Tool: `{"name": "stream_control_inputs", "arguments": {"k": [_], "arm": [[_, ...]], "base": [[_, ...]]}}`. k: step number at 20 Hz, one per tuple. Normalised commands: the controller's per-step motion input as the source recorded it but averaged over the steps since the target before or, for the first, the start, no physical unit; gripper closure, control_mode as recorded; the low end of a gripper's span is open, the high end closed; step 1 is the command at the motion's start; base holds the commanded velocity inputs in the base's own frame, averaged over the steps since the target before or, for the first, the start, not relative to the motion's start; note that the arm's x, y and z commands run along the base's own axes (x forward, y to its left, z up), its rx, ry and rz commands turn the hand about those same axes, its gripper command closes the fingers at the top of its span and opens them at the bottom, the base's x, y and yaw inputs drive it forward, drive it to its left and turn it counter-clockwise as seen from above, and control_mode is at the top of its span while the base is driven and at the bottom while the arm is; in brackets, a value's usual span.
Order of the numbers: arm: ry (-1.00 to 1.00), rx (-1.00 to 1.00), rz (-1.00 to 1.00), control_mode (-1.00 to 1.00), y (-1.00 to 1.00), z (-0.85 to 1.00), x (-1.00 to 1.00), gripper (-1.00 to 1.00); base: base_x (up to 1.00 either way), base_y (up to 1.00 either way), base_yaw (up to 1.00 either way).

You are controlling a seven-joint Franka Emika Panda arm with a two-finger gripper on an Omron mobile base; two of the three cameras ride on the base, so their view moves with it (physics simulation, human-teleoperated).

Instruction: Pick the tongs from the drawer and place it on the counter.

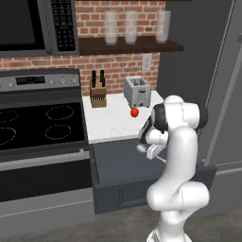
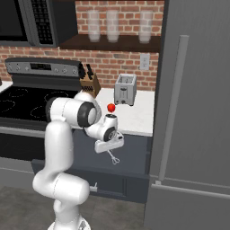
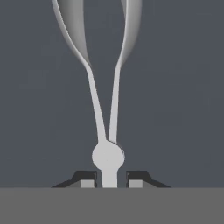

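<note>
The dark slate-grey drawer (image 1: 118,163) stands pulled out under the white counter (image 1: 111,126), just right of the stove. My gripper (image 2: 109,146) hangs over its inside, pointing down. The silvery tongs (image 2: 114,158) lie below it, their thin arms spreading away from the round hinge (image 3: 108,156). In the hand view the stem of the tongs sits between my two dark fingertips (image 3: 87,181), with my gripper (image 3: 109,183) still open around it and the drawer's grey floor (image 3: 183,96) behind. The counter (image 2: 134,117) lies just beyond the drawer.
A small red fruit (image 1: 134,112) lies on the counter in front of the toaster (image 1: 137,90). A knife block (image 1: 98,92) stands by the wall. The black stovetop (image 1: 38,123) is to the left and the tall grey fridge (image 2: 197,112) to the right.
</note>
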Motion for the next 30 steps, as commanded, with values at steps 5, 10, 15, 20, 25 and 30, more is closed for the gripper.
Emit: {"name": "stream_control_inputs", "arguments": {"k": [5, 10, 15, 20, 25, 30], "arm": [[0.02, 0.0, 0.14, -1.0, -0.15, 0.52, -0.09, 1.0], [0.01, 0.0, 0.25, -1.0, 0.0, 0.6, -0.2, 1.0], [0.01, -0.03, 0.21, -1.0, 0.0, 0.68, -0.44, 1.0], [0.0, -0.01, 0.12, -1.0, 0.02, 0.84, -0.41, 1.0], [-0.03, 0.0, 0.02, -1.0, 0.25, 0.98, -0.02, 1.0], [-0.09, 0.0, 0.0, -1.0, 0.34, 0.72, 0.41, 1.0]], "base": [[0.0, 0.0, 0.0], [0.0, 0.0, 0.0], [0.0, 0.0, 0.0], [0.0, 0.0, 0.0], [0.0, 0.0, 0.0], [0.0, 0.0, 0.0]]}}
